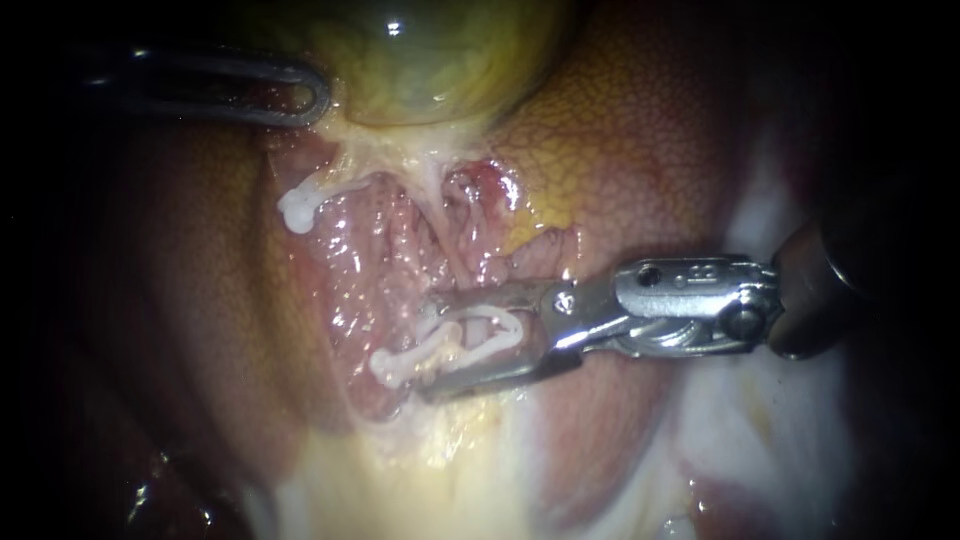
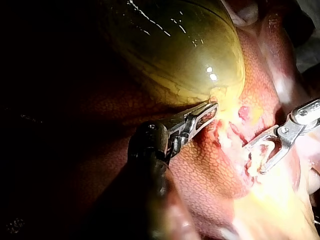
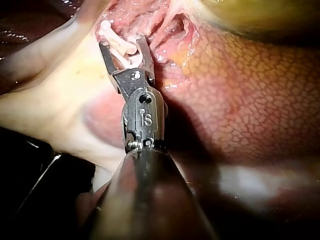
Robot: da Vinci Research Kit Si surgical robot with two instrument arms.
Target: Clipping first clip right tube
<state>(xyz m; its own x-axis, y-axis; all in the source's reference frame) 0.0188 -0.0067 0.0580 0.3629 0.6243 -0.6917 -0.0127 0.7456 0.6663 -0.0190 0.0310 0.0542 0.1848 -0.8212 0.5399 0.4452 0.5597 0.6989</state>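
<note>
- Right tube [image 1: 400,362]: a thin, pinkish-white strand. It ran down over the raw pink bed from the gallbladder [image 1: 430,60] towards the right instrument's jaws. An open white clip sat between the jaws of the right instrument [image 1: 435,345], and a knobbed white end stuck out past their tips.
- Same clip, right wrist view [image 3: 120,46]: a white piece in the gap of the jaws near their tips.
- Right instrument: shaft entered from the right. The jaws stood in a narrow V, one on each side of the clip, with a gap showing. They were not pressed together on it.
- Left tube [image 1: 298,210]: a second white strand ending in a blob. It was well apart from the right instrument, up towards the gallbladder.
- Left instrument [image 1: 305,98]: slotted jaws lay close together, clamped on the pale fold at the gallbladder's lower edge.
- Gallbladder: yellow-green, taut and shiny.
- Liver [image 1: 640,150]: orange-brown with a mottled surface, on both sides of the bed.
</note>
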